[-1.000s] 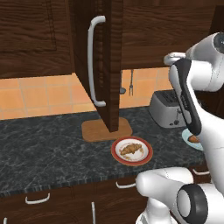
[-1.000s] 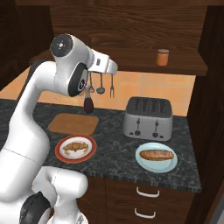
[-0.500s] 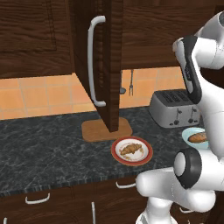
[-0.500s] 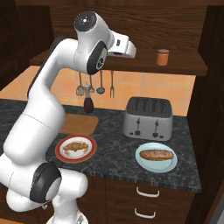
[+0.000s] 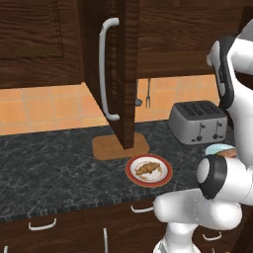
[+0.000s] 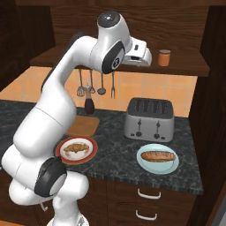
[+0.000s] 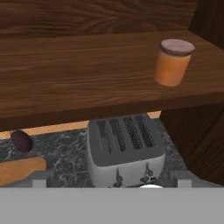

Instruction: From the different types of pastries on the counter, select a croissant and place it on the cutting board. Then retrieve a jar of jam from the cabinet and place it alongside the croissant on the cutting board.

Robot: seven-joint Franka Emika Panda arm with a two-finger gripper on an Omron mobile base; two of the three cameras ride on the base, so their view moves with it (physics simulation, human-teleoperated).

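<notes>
A silver four-slot toaster [image 6: 148, 120] stands upright on the tabletop against the orange tiled wall [image 5: 44, 106], with two levers and knobs on its front face. Left of the toaster, four utensils [image 6: 96, 84] hang in a row on the wall: a whisk, a whisk-like wire tool, a ladle and a fork. A red-rimmed white plate [image 6: 90, 152] sits near the tabletop front edge. A pale blue plate [image 6: 145, 164] sits in front of the toaster, to its right. Drawers [image 6: 148, 206] with white handles run below the tabletop.
</notes>
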